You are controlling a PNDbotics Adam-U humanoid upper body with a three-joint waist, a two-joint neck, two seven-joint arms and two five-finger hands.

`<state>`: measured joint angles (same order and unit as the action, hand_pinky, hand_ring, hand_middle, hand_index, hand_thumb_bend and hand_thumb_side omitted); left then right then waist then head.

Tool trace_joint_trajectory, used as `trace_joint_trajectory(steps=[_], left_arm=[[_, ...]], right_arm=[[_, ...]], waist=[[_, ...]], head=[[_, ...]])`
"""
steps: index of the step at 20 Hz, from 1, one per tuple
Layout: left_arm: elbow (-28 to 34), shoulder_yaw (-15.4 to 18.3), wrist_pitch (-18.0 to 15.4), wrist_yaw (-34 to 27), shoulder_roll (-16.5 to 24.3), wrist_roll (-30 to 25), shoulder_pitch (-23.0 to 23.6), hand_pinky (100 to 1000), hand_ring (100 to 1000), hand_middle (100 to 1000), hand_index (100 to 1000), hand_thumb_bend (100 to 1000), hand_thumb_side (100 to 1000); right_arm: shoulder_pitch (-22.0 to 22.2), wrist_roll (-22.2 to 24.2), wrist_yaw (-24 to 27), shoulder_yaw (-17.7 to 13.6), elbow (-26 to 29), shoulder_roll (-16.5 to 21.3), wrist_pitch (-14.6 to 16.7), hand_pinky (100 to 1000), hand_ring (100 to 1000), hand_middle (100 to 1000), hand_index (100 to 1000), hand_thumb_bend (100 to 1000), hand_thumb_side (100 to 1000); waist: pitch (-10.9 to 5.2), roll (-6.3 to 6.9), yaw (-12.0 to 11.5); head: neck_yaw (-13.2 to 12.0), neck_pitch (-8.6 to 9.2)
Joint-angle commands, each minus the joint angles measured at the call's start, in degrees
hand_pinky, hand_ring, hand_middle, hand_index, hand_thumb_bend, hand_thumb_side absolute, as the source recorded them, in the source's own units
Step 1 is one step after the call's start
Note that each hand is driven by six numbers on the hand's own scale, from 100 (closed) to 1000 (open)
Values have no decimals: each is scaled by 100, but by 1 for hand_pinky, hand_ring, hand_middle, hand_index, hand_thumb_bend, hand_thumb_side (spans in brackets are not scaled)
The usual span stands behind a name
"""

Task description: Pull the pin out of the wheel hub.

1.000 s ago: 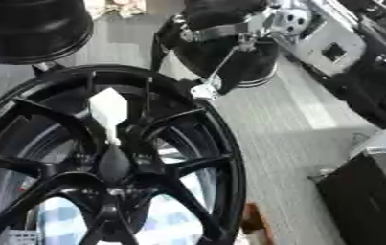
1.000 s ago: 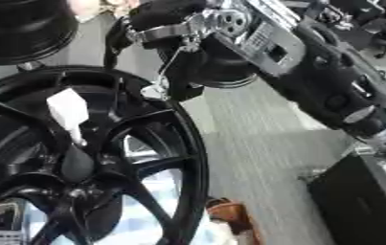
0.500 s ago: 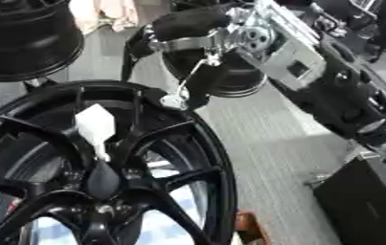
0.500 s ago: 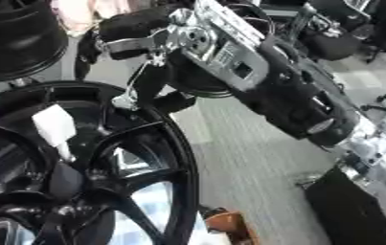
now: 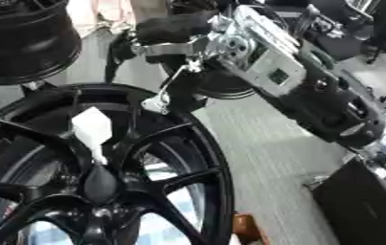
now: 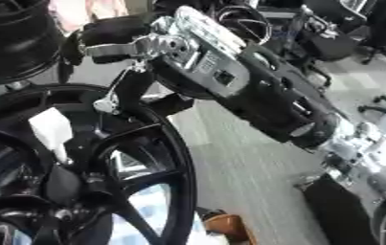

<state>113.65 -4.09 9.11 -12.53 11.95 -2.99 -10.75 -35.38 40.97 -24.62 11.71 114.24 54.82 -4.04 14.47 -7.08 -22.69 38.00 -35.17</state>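
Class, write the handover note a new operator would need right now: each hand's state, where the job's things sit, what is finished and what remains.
Right hand: black, reaching in from the upper right above the wheel's far rim, fingers open, holding nothing visible.
Left hand: not in view.
Large black multi-spoke wheel: lies in the lower left.
White block-headed pin: stands upright out of the wheel's hub, untouched.
Done: the arm is near the wheel.
Left: bring the hand to the pin, grasp it, pull it out.
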Motion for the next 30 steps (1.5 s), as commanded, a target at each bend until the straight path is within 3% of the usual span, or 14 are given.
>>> trace_joint_trajectory(steps=[1,5,9,12,17,21,25,30], left_arm=[[94,-26,11,-17,-4,-23,-72,791,640,599,772,100,750],[94,-40,15,-11,-12,-42,-85,791,640,599,772,100,752],[94,-49,25,-6,-20,-52,-81,792,641,599,772,100,751],[94,-54,40,-25,-39,-59,-67,792,641,599,772,100,752],[94,-61,89,-86,-63,-62,-65,792,642,600,772,100,746],[94,-70,122,-126,-79,-74,-58,792,643,600,772,100,751],[94,-77,152,-139,-89,-81,-45,792,643,601,772,100,755],[94,-93,201,-137,-93,-105,-44,793,644,602,773,100,760]], right_arm=[[-115,-90,-114,-15,35,30,-230,895,849,787,806,100,289],[-133,-138,-149,71,35,-64,-466,889,846,792,815,100,305],[-160,-41,-141,135,35,-133,-585,887,853,798,822,100,321],[-181,118,-141,178,35,-151,-589,890,862,804,825,100,339],[-195,390,-189,222,35,-174,-606,896,877,811,832,100,365],[-199,625,-254,263,35,-193,-571,902,895,822,840,100,380],[-186,899,-301,322,35,-202,-458,914,923,841,853,119,402],[-187,1093,-60,348,35,-238,-262,911,921,850,865,133,379]], waist=[[-98,67,-5],[-86,71,-11],[-95,83,-11],[-131,111,-6],[-215,144,-7],[-253,157,-30],[-279,163,-37],[-303,143,-34]], head=[[12,252],[-29,358],[-107,298],[-159,151],[-189,-280],[-159,-517],[-82,-610],[-8,-576]])
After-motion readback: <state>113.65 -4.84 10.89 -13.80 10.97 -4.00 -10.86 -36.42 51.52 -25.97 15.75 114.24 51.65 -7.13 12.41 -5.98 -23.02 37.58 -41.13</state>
